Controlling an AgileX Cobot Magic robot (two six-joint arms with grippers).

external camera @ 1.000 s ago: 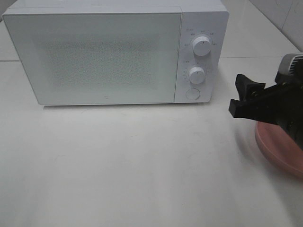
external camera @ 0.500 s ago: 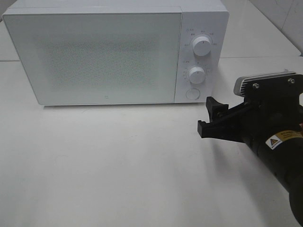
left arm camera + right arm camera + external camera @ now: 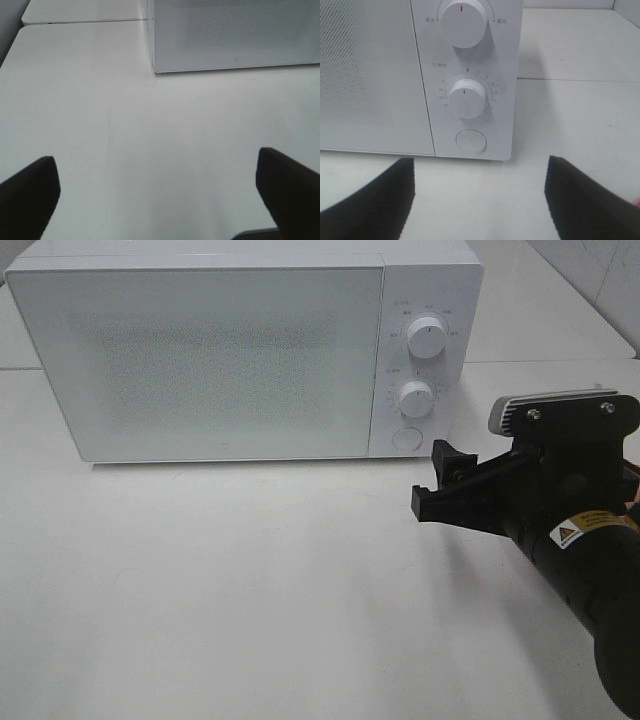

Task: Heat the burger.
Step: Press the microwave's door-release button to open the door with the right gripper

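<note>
Burger not visible, microwave [image 3: 240, 350] door shut, open right hand [image 3: 432, 480] facing it.

The right claw [image 3: 434, 480], a black two-fingered gripper of matt plastic, stands with its jaws wide apart and empty. In the high view one finger [image 3: 452, 458] sits farther back and the other finger [image 3: 428, 504] nearer the camera, both pointing away from the arm. Behind the claw runs the right arm [image 3: 590, 580], a thick black tube slanting down and back, with a small yellow triangular warning label [image 3: 567, 536] stuck just behind the claw's base. Above that base sits a pale grey metal wrist bracket [image 3: 545, 408] fastened with screws. The left claw [image 3: 157, 200], also black, shows only two blunt fingertips [image 3: 27, 200] in its own wrist view, spread wide with nothing held.
</note>
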